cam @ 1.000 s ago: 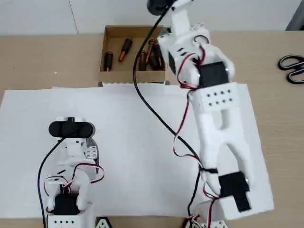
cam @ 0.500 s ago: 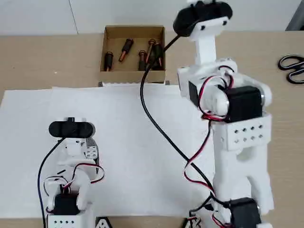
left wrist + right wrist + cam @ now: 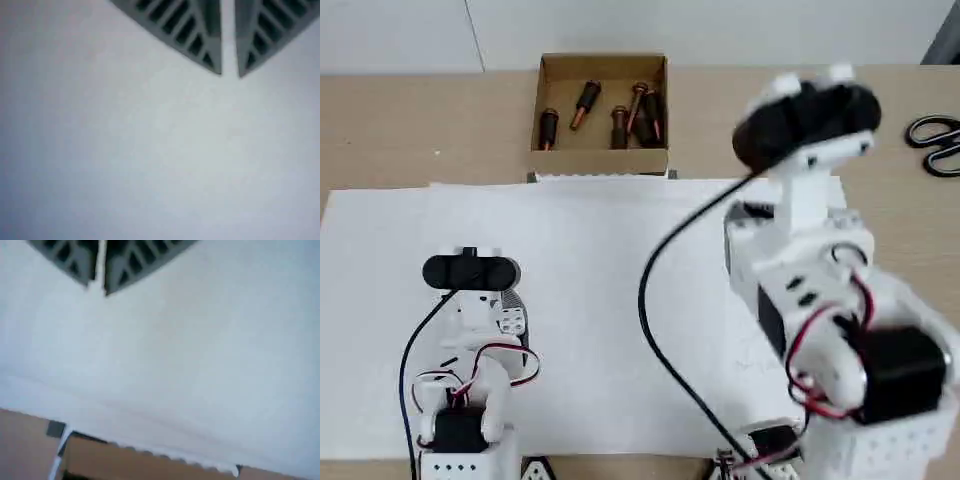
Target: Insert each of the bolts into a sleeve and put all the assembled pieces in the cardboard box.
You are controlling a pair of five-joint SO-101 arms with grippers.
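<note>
The cardboard box (image 3: 603, 160) stands at the back of the table, and inside it lie several dark sleeves with copper-coloured bolts in them (image 3: 585, 103). In the right wrist view the box's front wall (image 3: 150, 465) runs along the edge of the white paper. My right gripper (image 3: 97, 289) is shut with nothing in it, hanging over the paper a little in front of the box. My left gripper (image 3: 229, 74) is shut and empty too, close over the paper at the near left, where its arm (image 3: 470, 340) is folded.
A large white paper sheet (image 3: 600, 290) covers the middle of the wooden table. Scissors (image 3: 935, 140) lie at the far right. The right arm's body (image 3: 830, 330) rises tall over the near right corner, with its black cable looping across the paper.
The right arm has pulled back from over the box toward the near right and folded upward. The left arm has not moved.
</note>
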